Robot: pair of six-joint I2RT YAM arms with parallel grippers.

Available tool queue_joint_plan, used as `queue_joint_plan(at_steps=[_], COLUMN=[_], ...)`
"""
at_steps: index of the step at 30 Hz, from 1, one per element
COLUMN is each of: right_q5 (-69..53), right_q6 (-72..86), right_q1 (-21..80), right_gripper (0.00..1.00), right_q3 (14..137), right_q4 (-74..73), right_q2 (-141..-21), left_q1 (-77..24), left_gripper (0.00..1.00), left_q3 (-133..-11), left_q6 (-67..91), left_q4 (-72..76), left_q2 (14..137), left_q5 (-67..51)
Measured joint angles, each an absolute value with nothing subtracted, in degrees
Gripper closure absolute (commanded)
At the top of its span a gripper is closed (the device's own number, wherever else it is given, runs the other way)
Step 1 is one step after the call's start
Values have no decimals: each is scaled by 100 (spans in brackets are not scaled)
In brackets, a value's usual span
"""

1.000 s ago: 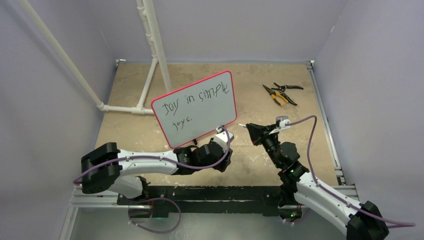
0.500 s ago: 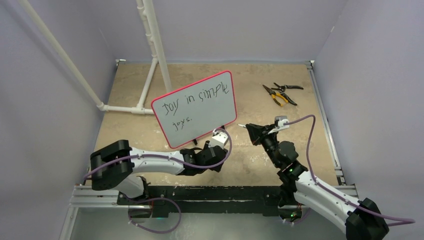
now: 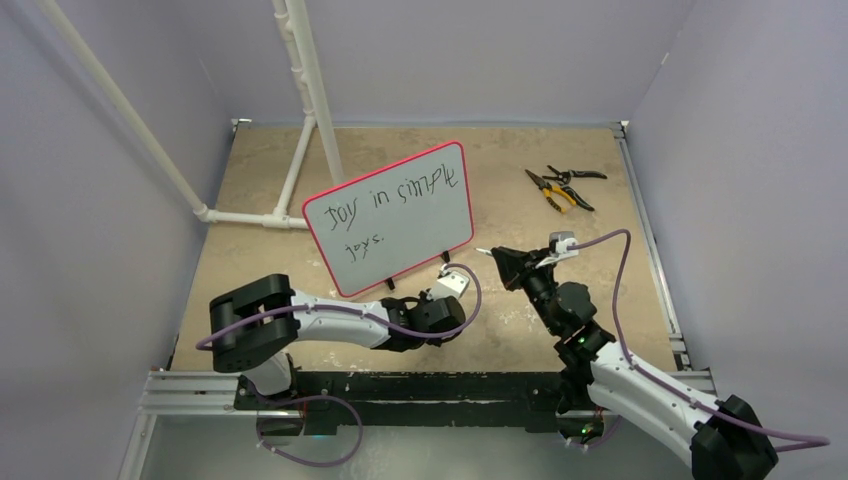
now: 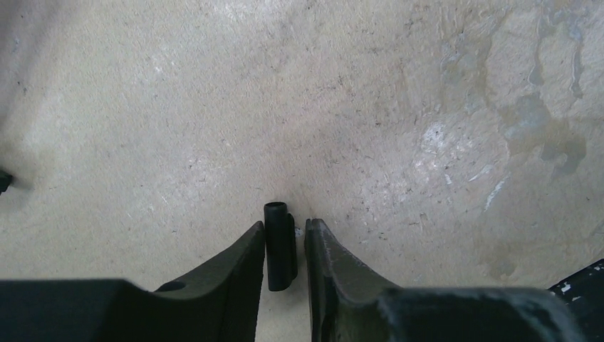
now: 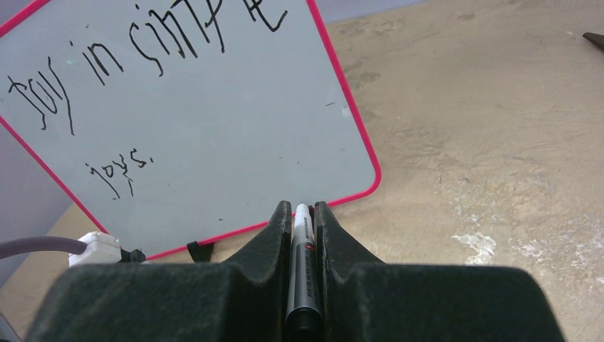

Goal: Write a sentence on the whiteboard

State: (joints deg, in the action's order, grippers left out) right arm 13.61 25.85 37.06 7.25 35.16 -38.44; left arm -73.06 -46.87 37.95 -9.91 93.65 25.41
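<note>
A black marker [image 5: 302,249] is being pinched in the right gripper [image 5: 303,208], a small black cap [image 4: 279,246] is between the left gripper's closing fingers. The pale, red-rimmed rectangular whiteboard [image 3: 390,215] (probably light, stiff, tippy) is best gripped by its rim.

A small black cap [image 4: 280,246] sits between the left end effector's [image 4: 286,224] fingertips over the beige table [image 4: 427,107].

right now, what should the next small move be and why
Probably finish closing the left end effector on the black cap, then lift it toward the marker in the right end effector to recap it; the sentence on the whiteboard looks finished, with a period.
</note>
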Motion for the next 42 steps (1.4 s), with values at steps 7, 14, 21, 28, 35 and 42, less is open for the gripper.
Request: queue_joint_plan(at_steps=[7, 14, 21, 28, 35, 42], right_q5=[1358, 1356, 1354, 1354, 1354, 1142], right_q6=[2585, 2585, 2585, 2585, 2585, 2578], right_q1=[3706, 3706, 3706, 3706, 3706, 3706], right_gripper=[100, 100, 100, 100, 100, 100], right_q3=[725, 725, 725, 725, 725, 727], right_q4=[3518, 3520, 3522, 3520, 3522, 3509], right_q2=[-3806, -3824, -3865, -3940, -3938, -3935], left_q1=[-7323, -7328, -7328, -7328, -7334, -7463], left_gripper=[89, 98, 70, 64, 79, 100], left_q3=[-4720, -4694, -4477, -4427, -4427, -4425], left_q6=[3852, 3854, 3833, 3837, 3839, 3839], left_q4=[-1046, -1033, -1138, -1236, -1262, -1297], left_q2=[9389, 9360, 9089, 9035, 9032, 9008], left_q5=[2637, 2644, 2639, 2620, 2580, 2600])
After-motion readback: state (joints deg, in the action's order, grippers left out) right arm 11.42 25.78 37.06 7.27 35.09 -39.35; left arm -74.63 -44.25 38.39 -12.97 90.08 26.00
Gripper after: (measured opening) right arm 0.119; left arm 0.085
